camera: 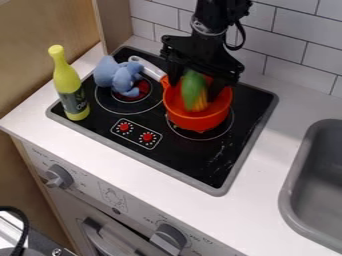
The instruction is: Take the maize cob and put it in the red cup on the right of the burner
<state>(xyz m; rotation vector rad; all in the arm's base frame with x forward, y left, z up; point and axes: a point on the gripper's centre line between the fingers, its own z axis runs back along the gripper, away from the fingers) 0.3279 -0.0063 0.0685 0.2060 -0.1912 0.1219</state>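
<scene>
The gripper point(196, 91) hangs over the orange-red pot point(194, 119) on the right-hand burner, its fingers open and reaching down inside the rim. Between the fingers stands the maize cob point(194, 90), with its green husk uppermost and some yellow showing low on its right side. A strip of the pot's orange inside shows between the cob and the right finger. The cob's lower end is visible inside the pot, above the front rim. The pot's grey handle points to the upper left.
A blue plush toy point(119, 76) lies on the left burner, next to the pot handle. A yellow-green bottle point(69, 85) stands upright at the stove's left edge. A grey sink point(288, 192) is at the right, and a tiled wall point(287, 47) rises behind.
</scene>
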